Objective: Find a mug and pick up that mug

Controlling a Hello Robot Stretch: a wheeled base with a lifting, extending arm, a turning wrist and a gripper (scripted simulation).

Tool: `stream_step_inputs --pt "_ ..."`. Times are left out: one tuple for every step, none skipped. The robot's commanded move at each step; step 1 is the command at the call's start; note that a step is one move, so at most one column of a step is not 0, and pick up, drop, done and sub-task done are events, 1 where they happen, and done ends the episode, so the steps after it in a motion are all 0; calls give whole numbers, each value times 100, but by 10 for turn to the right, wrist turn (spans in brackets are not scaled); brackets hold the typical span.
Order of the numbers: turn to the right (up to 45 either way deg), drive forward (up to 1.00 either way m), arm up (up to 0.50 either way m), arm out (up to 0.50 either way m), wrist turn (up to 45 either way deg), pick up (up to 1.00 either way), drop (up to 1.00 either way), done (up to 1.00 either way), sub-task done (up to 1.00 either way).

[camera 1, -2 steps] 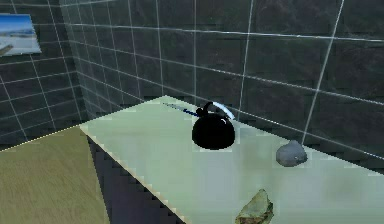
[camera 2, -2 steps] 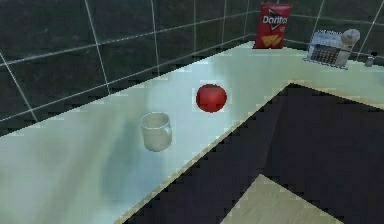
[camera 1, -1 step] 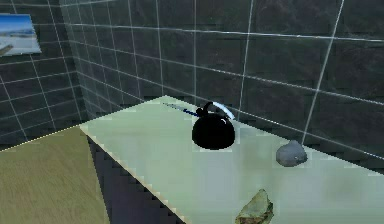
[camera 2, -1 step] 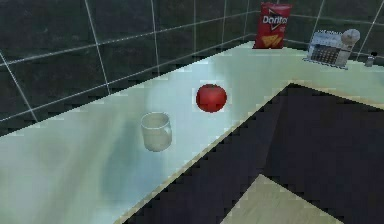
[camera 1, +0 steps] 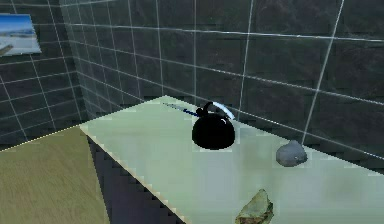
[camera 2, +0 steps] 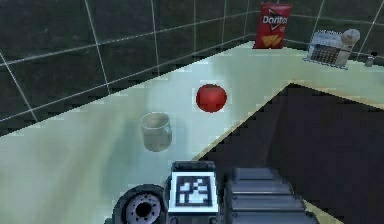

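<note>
A pale, see-through cup [camera 2: 155, 131], possibly the mug, stands upright on the light green counter [camera 2: 70, 150] in the arm side view. A handle can be made out on its right side. The arm's end rises from that view's bottom edge, with a white marker square [camera 2: 195, 190] and the gripper's dark body [camera 2: 140, 207] to its left. The gripper sits below the cup in the picture, apart from it. Its fingers cannot be made out, so I cannot tell whether it holds anything.
A red tomato [camera 2: 210, 97] lies right of the cup. A red snack bag [camera 2: 273, 27] and a wire rack [camera 2: 328, 47] stand farther along. In the forward view the counter [camera 1: 150, 150] carries a black kettle [camera 1: 213, 128], a grey lump [camera 1: 291, 153] and a brownish thing [camera 1: 256, 207].
</note>
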Motion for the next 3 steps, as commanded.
stream_step_inputs --pt "0 0 0 24 0 0 0 0 0" --pt "0 0 0 0 450 0 0 0 0" --pt "0 0 0 0 450 0 0 0 0"
